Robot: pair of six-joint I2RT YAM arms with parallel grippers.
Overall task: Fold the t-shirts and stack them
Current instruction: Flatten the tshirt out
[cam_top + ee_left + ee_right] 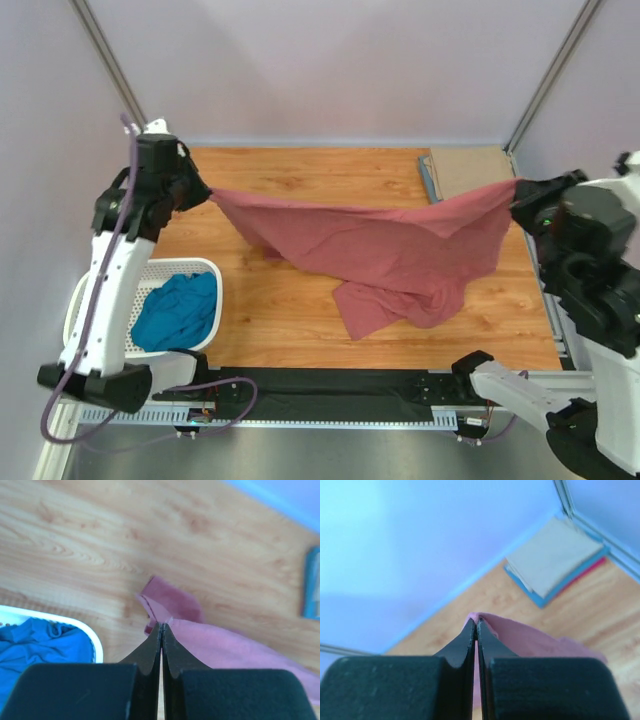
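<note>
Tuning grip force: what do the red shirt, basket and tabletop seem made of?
Red shirt: soft matte cloth, probably knit; it sags and wrinkles. Basket: probably white plastic; smooth, rigid rim. Tabletop: wood grain, perhaps laminate; even, slightly glossy.

No text, labels, brands, numbers or signs can be read in any view. The rose-red t-shirt, the white basket at lower left and the folded stack at upper right all look plain.
</note>
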